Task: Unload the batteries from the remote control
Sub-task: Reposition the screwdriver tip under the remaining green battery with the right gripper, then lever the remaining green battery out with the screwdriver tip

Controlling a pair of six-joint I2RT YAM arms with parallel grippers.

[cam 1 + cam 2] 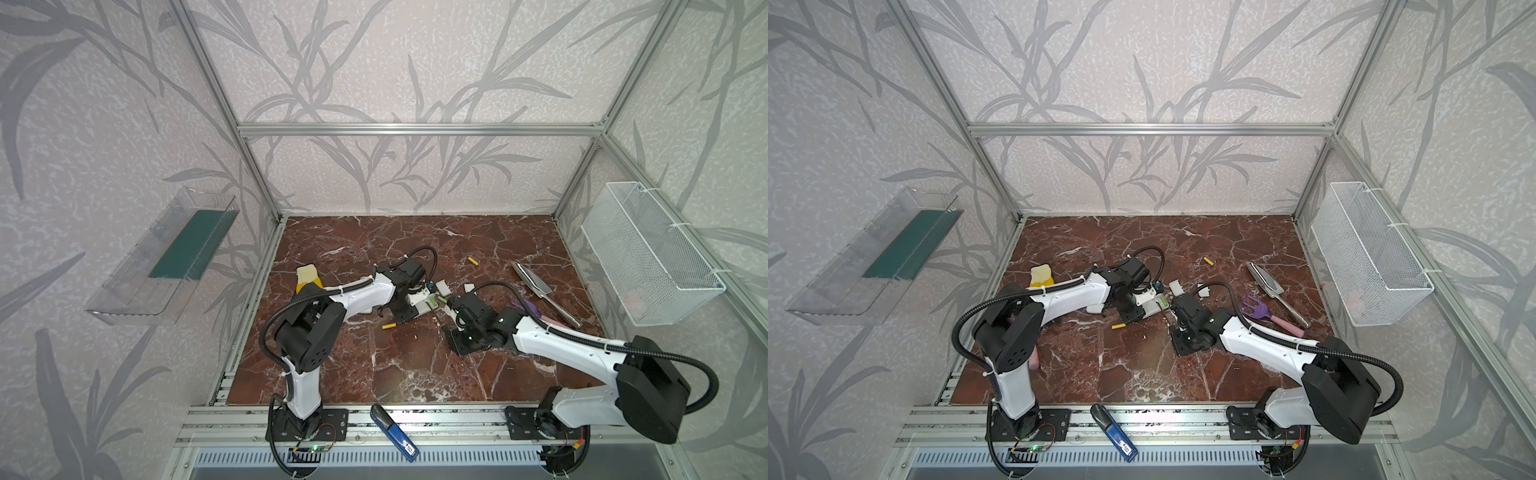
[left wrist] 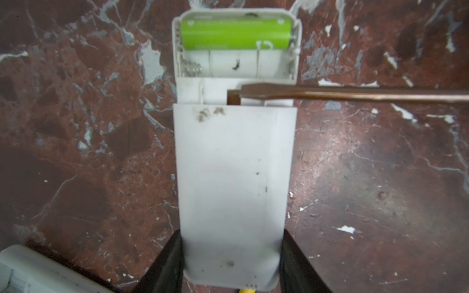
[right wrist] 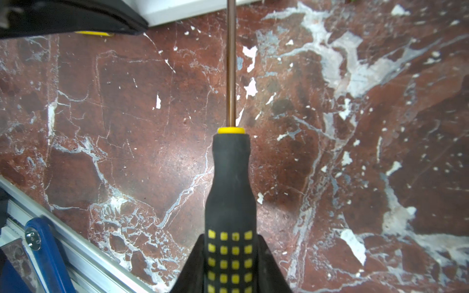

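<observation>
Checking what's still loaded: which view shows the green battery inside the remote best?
The left wrist view: the green battery lies sharp and unobstructed in the open compartment of the remote, the slot beside it empty. In both top views it is only a tiny green fleck. The right wrist view misses it.

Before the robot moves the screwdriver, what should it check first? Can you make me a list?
1. Is the remote held steady? Ok: the left gripper is shut on its end.
2. Is the screwdriver held? Ok: the right gripper is shut on its handle.
3. Is the battery compartment open? Ok: no cover over it.
4. Is the screwdriver tip at the green battery? Not ok: it lies over the remote's back, outside the compartment.
5. Is the tip touching the remote? Cannot tell.
6. Are all batteries out? Not ok: the green battery sits in its slot.
</observation>
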